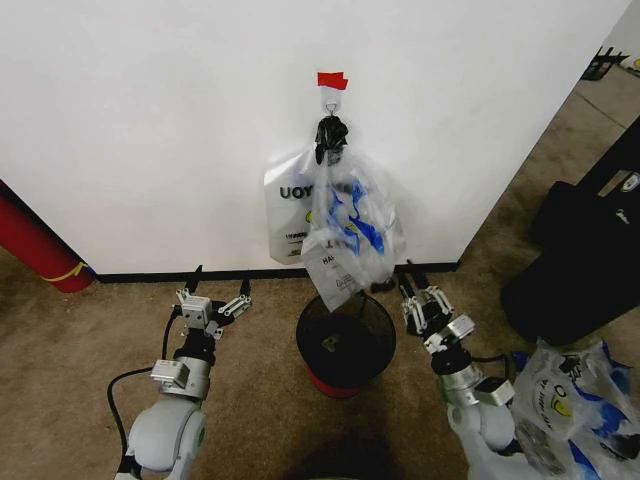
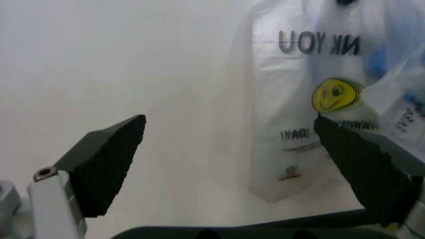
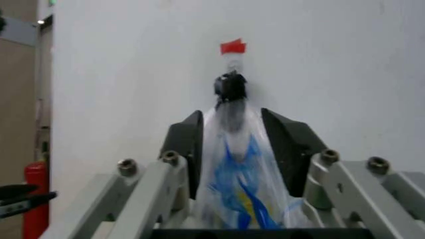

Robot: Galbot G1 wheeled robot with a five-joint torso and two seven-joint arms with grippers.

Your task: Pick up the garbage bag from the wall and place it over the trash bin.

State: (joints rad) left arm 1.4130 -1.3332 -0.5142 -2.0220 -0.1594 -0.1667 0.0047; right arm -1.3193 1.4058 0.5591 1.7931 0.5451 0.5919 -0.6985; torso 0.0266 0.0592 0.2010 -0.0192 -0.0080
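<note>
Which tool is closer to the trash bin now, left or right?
Right. The right tool hangs just beside the trash bin, near its rim, fingers open. The left tool is also open but stands farther off on the other side, over the carpet.

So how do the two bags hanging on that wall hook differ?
The lettered bag hangs flat and smooth, whitish with black lettering; the blue-printed bag is crumpled and bulging. The blue-printed bag hangs in front and reaches lower than the lettered bag. Both hang from one hook.

Head view: high, looking down at wall [image 1: 150, 120]. Both wrist views: low, close, facing wall beyond own pincer; all share hanging bags [image 1: 345, 225].
</note>
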